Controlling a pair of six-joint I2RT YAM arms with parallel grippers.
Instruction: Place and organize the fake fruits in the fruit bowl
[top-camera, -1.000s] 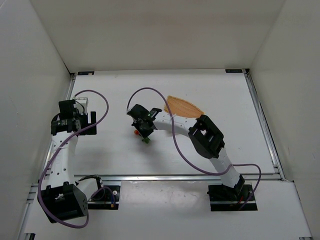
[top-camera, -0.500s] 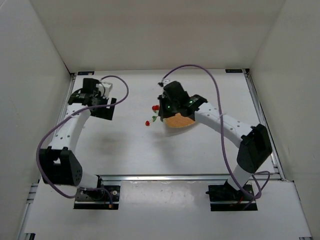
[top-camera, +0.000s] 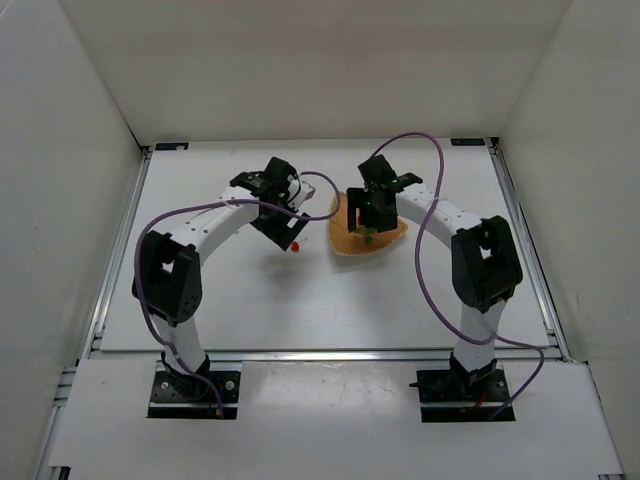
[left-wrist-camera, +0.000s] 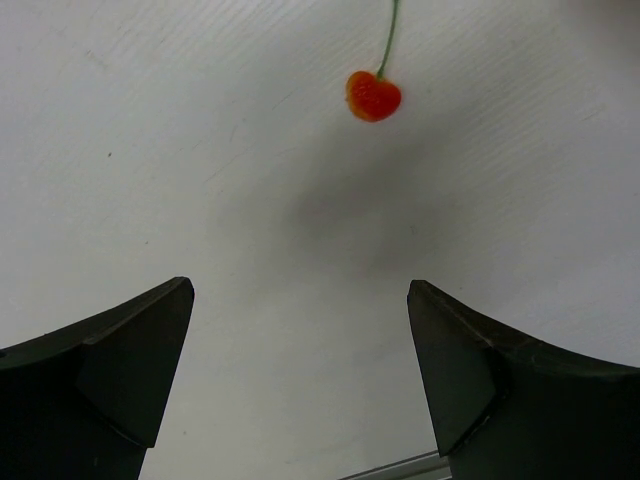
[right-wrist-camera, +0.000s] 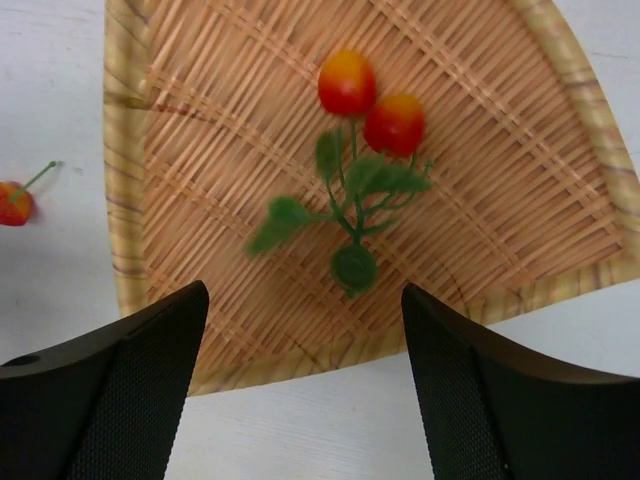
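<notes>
Where the left fingers (left-wrist-camera: 120, 360) show at the bottom corners of their own view, they stand wide apart and hold nothing. Above them in that view is bare white surface (left-wrist-camera: 200, 150). Past that, in the upper middle, lies one loose cherry (left-wrist-camera: 373, 96). It sits ahead of the fingers and a little to the right of the middle of the gap. Its thin green stem runs from the red fruit straight up and out of the top edge, so the long way of the cherry points away from the fingers. I think the left arm must reach forward and a bit to the right, then squeeze from the sides.

In the top view this cherry is just to the lower right of the left fingers and just left of the bowl (right-wrist-camera: 200, 120), not in it. The left arm is the nearer one.

Farther on, the right fingers (right-wrist-camera: 120, 390) hang over the bowl, open too and empty. Inside the bowl lies a sprig (right-wrist-camera: 355, 190) with two red cherries and green leaves. So part of the job looks done, and the loose cherry is left.
</notes>
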